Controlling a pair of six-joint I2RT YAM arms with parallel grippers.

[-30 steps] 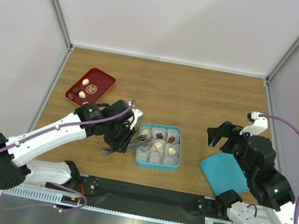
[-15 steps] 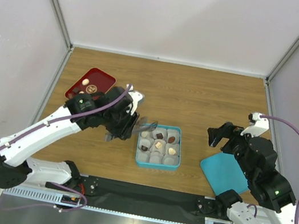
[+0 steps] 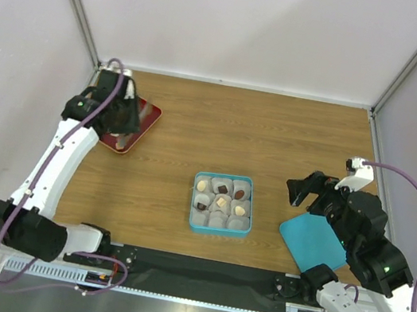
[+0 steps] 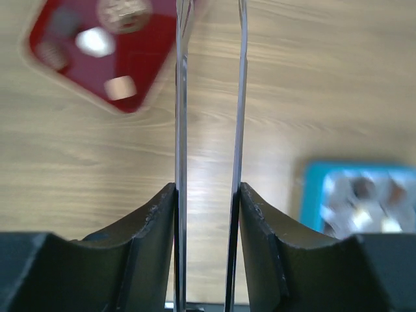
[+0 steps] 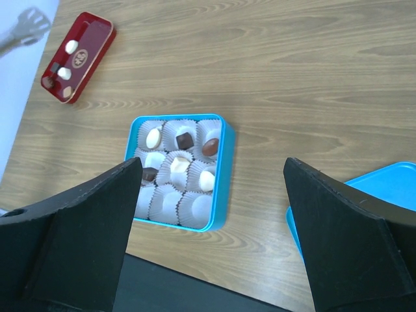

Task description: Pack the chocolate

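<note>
My left gripper (image 3: 116,117) is shut on thin metal tongs (image 4: 181,117) and hovers over the red tray (image 3: 143,122) at the far left. The tongs' two blades stand apart with nothing between them. In the left wrist view the red tray (image 4: 149,58) holds several chocolates, among them a white one (image 4: 94,40) and a tan one (image 4: 120,86). The blue tin (image 3: 217,228) at mid-table holds white paper cups, several with chocolates (image 5: 184,139). My right gripper (image 5: 211,169) is open and empty, high above the table to the right of the tin.
A blue lid (image 3: 313,241) lies flat right of the tin, under my right arm. The tin's front row of paper cups (image 5: 195,207) holds no candy. Grey walls enclose the table on three sides.
My left arm has swung from beside the blue tin up and left to the red tray, carrying the tongs. My right arm has barely moved.
</note>
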